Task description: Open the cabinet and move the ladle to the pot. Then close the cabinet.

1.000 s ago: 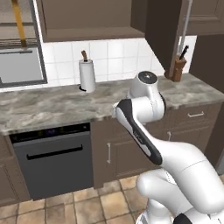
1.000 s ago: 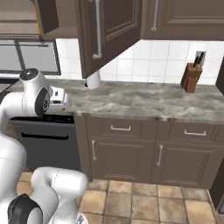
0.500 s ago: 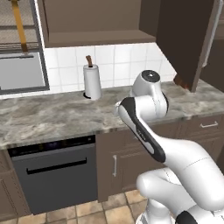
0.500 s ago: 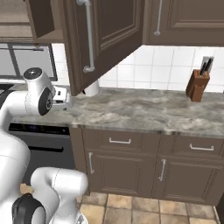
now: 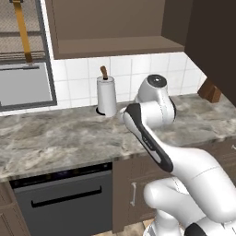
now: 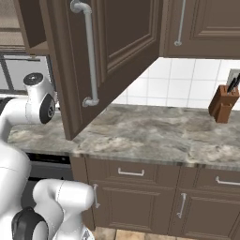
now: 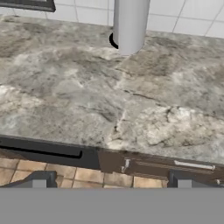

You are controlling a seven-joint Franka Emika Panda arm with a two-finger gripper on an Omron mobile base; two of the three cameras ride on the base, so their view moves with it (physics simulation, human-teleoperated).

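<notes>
Cabinet (image 6: 112,51) door swung wide, paper roll at 12 o'clock from the hand (image 7: 111,181) (fingers spread wide, empty); ladle not visible; hand faces table (image 7: 87,100).

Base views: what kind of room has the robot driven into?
A home-style kitchen, rendered. A marble-look counter runs along a white tiled wall, with dark wood cabinets above, one cabinet door swung open. A paper towel roll and a knife block stand on the counter, and a dishwasher sits below.

The open cabinet door (image 6: 112,56) juts out over the desk's (image 5: 60,138) front edge; a paper roll (image 5: 106,96) stands at the back edge, a knife block to the right.
</notes>
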